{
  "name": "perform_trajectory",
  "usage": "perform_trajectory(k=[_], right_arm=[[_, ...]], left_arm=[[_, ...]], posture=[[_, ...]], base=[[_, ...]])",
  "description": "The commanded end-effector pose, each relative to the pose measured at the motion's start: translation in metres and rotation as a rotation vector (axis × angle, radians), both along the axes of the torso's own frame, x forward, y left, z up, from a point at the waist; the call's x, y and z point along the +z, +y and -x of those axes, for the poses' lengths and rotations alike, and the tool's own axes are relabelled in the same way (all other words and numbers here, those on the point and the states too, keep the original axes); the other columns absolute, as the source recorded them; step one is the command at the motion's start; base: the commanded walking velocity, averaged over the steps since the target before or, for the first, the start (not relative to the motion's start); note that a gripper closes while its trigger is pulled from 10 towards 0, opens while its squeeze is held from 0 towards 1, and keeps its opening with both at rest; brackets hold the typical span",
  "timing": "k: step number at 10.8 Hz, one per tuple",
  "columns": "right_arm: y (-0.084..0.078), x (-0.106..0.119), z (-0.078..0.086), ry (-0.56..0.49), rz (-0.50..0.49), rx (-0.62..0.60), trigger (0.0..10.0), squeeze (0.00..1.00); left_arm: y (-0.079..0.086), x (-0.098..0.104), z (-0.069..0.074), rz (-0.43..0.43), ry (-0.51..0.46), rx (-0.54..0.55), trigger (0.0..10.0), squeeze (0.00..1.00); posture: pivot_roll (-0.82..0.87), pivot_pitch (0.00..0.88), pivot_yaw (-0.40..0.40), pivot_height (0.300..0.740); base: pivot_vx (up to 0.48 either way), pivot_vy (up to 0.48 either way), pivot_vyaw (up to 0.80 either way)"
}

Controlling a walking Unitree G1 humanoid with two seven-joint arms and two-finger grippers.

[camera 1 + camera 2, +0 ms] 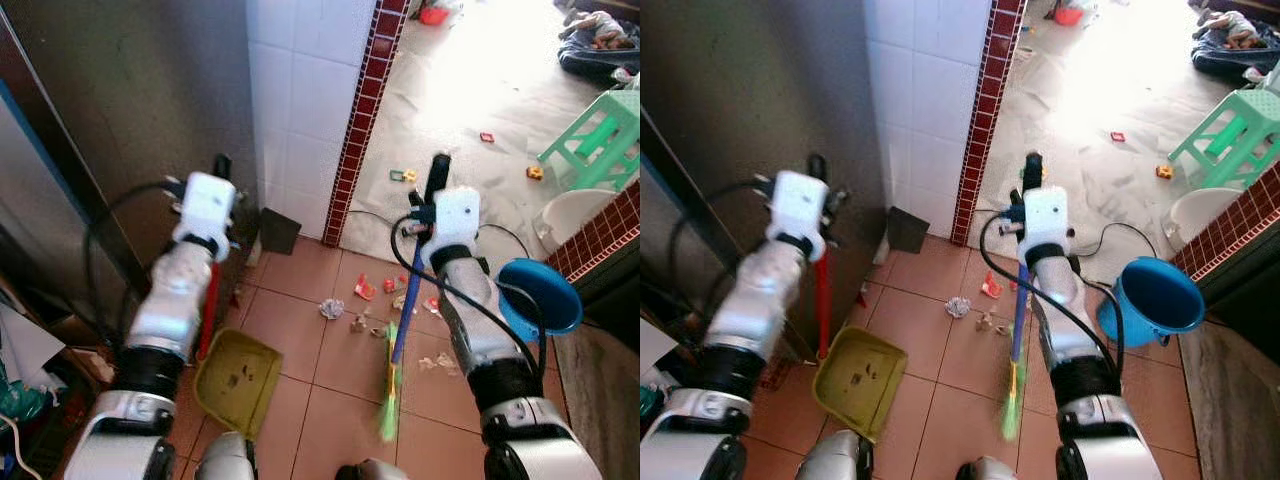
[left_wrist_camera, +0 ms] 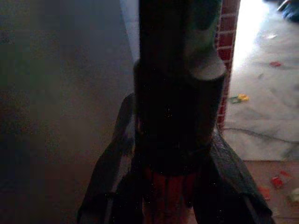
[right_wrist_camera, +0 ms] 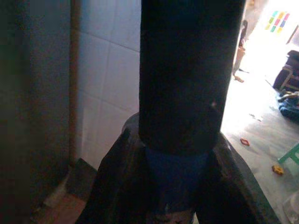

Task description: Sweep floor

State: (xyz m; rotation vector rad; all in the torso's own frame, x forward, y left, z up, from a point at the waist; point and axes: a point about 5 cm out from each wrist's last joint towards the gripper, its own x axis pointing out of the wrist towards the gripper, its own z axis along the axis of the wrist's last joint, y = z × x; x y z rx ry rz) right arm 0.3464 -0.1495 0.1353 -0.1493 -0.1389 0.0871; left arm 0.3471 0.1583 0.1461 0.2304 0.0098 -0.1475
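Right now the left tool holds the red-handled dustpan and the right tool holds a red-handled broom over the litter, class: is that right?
Not quite. The broom in the right tool has a blue handle, not red, as the left eye view shows. The rest stands: the left tool holds the red-handled dustpan, and litter lies by the broom.

Terracotta floor tiles (image 1: 320,410) carry scattered litter (image 1: 362,322), a crumpled paper ball (image 1: 331,308) and a yellow-green dustpan (image 1: 238,381).

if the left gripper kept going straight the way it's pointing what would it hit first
Probably the grey wall ahead. The left gripper, shut on the dustpan handle, points up toward it; depth is unclear.
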Motion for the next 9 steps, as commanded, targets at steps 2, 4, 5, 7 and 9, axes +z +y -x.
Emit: perform_trajectory(k=[2,4,5,7,9], right_arm=[[0.018,0.024,-0.010,-0.098,-0.006,0.045,10.0,0.00],[0.023,0.023,-0.009,-0.103,-0.036,0.035,10.0,0.00],[0.021,0.021,-0.007,-0.101,-0.028,0.043,10.0,0.00],[0.007,0.017,-0.004,-0.089,-0.020,0.014,10.0,0.00],[0.004,0.011,-0.002,-0.071,-0.024,0.005,10.0,0.00]], left_arm=[[-0.003,0.029,0.003,0.081,-0.108,-0.048,10.0,0.00],[-0.016,0.017,0.022,0.162,-0.117,-0.028,10.0,0.00],[-0.023,0.007,0.028,0.207,-0.063,0.010,10.0,0.00],[-0.034,0.006,0.037,0.206,-0.075,0.004,10.0,0.00],[-0.039,0.008,0.040,0.199,-0.069,-0.019,10.0,0.00]], posture=[[0.10,0.009,-0.046,0.740],[0.10,0.027,-0.045,0.740],[0.09,0.030,-0.050,0.740],[0.09,0.037,-0.054,0.740],[0.08,0.052,-0.055,0.740]], base=[[0.000,0.000,0.00],[0.000,0.000,0.00],[0.000,0.000,0.00],[0.000,0.000,0.00],[0.000,0.000,-0.34]])
